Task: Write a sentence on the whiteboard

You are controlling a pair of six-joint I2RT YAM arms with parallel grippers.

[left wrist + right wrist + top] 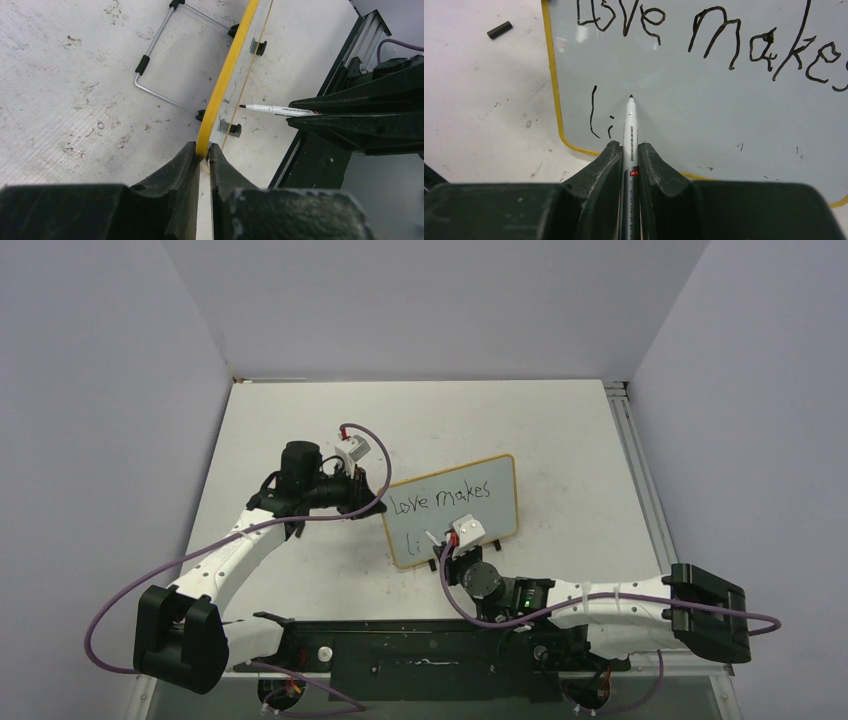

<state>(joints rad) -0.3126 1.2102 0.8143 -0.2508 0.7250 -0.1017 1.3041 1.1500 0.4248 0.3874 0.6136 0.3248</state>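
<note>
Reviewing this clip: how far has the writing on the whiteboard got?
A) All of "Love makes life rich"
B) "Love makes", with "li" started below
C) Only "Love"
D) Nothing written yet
B: on the whiteboard the sentence reads "Love makes" on top with only "li" beneath, and the marker in the right pincer has its tip just right of the "i".

Left arm (235,555): elbow bent, wrist turned rightward. Left gripper (202,150): fingers pinched on the whiteboard (223,80) frame, edge between the tips. Right arm (600,607): low, extended leftward. Right gripper (629,148): clamped on marker (630,117), nib beyond the fingertips.
</note>
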